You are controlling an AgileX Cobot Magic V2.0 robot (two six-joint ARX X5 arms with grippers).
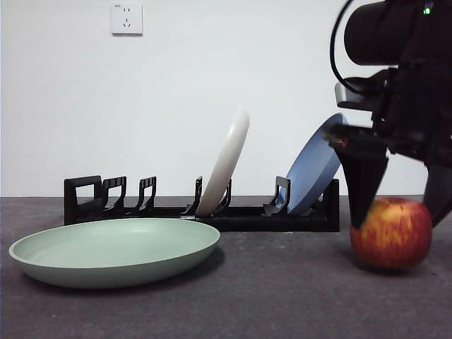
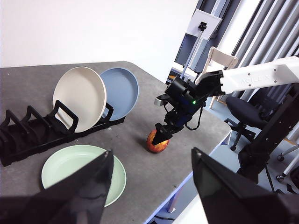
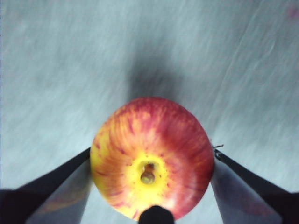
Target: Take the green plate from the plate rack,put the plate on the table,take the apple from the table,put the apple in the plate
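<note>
Straddling the apple (image 1: pixel 393 233) on the table (image 1: pixel 282 296), right gripper (image 1: pixel 395 205) closed on it, gripping, green plate (image 1: pixel 113 251) before plate rack (image 1: pixel 212 208), left gripper (image 2: pixel 149 186) wide, empty.

Bare table (image 1: pixel 282 296) lies between the apple (image 1: pixel 392 233) and green plate (image 1: pixel 113 251); plate rack (image 1: pixel 212 208) stands behind.

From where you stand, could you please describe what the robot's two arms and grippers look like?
The right arm is white with grey lettering, ending in a black wrist with a green light and a looping black cable. Its right gripper has two tapered black jaws. The left gripper shows broad, glossy black jaws.
</note>
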